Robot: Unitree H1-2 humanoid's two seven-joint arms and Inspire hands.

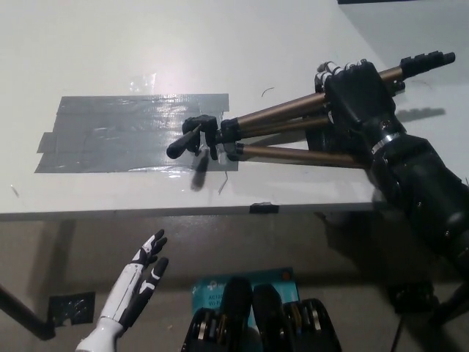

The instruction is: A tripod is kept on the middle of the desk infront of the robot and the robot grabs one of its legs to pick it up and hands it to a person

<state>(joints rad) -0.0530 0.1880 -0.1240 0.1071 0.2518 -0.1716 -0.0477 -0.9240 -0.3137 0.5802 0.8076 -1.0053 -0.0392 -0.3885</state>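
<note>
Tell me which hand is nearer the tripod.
Right. The black right hand is closed on the tripod, at its legs, on the desk. The white left hand hangs open below the desk's front edge, well apart from it.

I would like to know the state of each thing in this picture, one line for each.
tripod: lying sideways, legs spread apart, gripped at the legs.
right hand: shut on the tripod.
left hand: open, resting below the desk edge.
grey tape: stuck flat on the desk.
</note>
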